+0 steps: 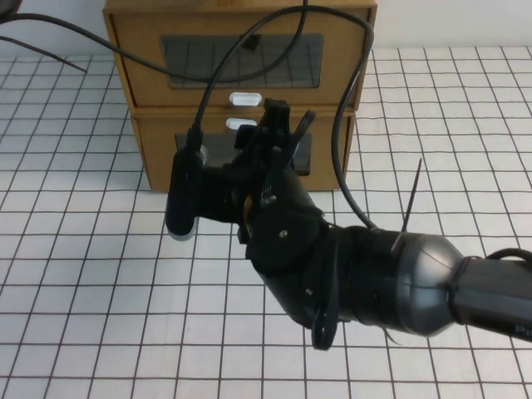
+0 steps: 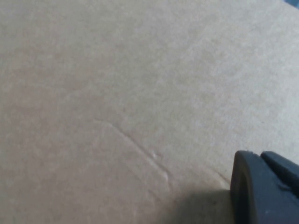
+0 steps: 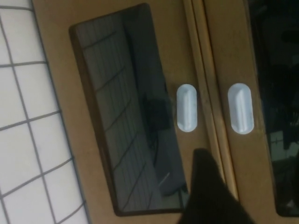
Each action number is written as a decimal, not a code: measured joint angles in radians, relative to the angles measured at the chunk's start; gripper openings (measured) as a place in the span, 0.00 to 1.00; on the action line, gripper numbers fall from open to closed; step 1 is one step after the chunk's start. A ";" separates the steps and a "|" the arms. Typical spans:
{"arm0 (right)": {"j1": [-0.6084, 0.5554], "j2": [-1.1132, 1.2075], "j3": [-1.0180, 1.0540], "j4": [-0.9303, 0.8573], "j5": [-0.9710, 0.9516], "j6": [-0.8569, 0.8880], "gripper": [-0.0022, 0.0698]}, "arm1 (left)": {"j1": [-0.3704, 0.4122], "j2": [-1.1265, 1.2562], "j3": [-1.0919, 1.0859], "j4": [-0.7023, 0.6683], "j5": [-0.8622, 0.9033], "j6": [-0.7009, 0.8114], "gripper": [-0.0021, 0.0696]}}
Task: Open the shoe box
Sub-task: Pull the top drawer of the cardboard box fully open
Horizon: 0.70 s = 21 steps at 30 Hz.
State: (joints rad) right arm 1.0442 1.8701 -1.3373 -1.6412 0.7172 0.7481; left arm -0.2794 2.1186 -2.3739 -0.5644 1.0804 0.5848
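Note:
The shoe box (image 1: 150, 91) is a wooden cabinet with two stacked drawers, each with a dark window and a white handle, and both look closed. My right gripper (image 1: 291, 115) hovers open just in front of the lower drawer, a little right of its handle (image 1: 241, 123), holding nothing. In the right wrist view, one dark finger (image 3: 205, 186) points at the seam between the drawers, below the lower handle (image 3: 187, 107) and the upper handle (image 3: 240, 108). My left gripper (image 2: 264, 186) shows only in its wrist view, close against a plain tan surface (image 2: 117, 93).
The right arm's bulky body (image 1: 357, 274) fills the middle of the white gridded table (image 1: 75, 274). Black cables (image 1: 349, 100) loop across the box front. The left arm does not appear in the high view.

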 joint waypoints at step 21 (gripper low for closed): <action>-0.090 0.044 -0.077 -0.008 -0.120 0.007 0.50 | 0.000 0.004 -0.002 0.000 0.002 -0.010 0.03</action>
State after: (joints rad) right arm 0.9540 1.9138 -1.4145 -1.6491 0.5968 0.7552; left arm -0.2794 2.1224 -2.3755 -0.5644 1.0825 0.5747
